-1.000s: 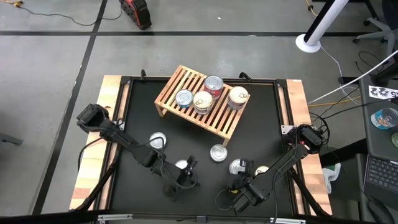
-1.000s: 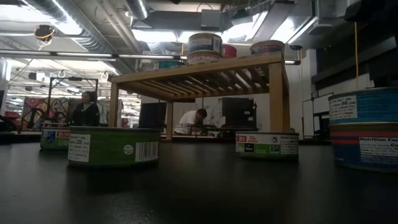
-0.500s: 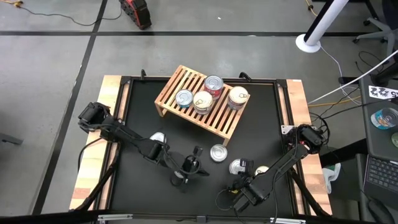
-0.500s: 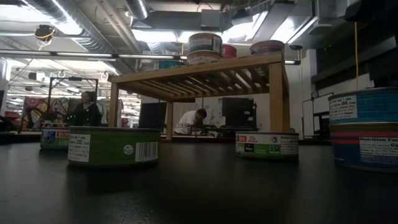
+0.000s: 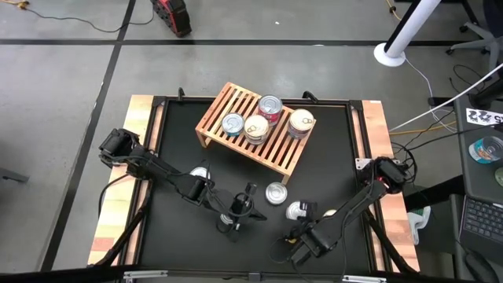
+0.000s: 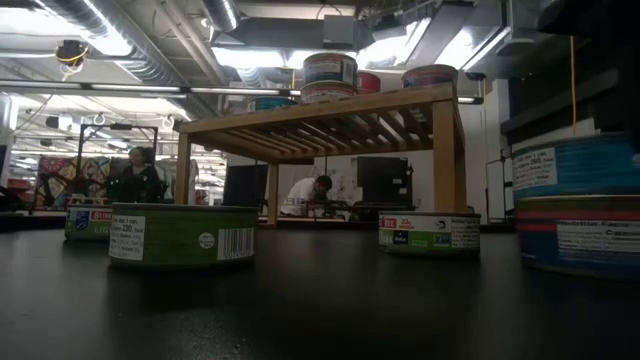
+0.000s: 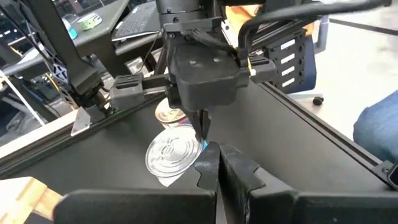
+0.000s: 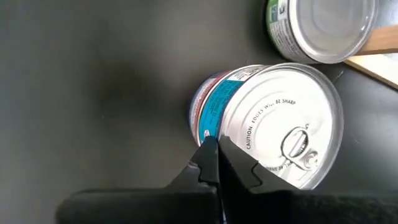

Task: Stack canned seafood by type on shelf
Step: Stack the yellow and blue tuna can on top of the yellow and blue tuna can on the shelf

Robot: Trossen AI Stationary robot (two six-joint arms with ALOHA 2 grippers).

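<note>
A two-can stack, blue-labelled tin on a pink-red one, stands on the black mat right of centre. My right gripper is shut, with its tips at the stack's near side. My left gripper is shut and hovers above the mat left of the stack, touching nothing. The slatted wooden shelf stands at the far middle and carries several tins, such as the red-labelled one. Loose green-labelled tins rest flat on the mat. My right gripper pushes with its shut fingertips against the side wall of the upper tin, on the blue label. The fingers slant down from the near right side. The stack stays upright, its lower tin on the mat.
A further tin lies just right of the stack, partly under my right arm. The left arm crosses the mat's near-left part. Bare mat lies between the shelf and the loose tins. People sit in the room behind the table.
My left gripper has swung from over the near-middle mat toward the right and far side, turning as it went, and now points at the stack. My right gripper has moved a little toward the left, and the blue-and-pink stack has slid slightly left, still upright.
</note>
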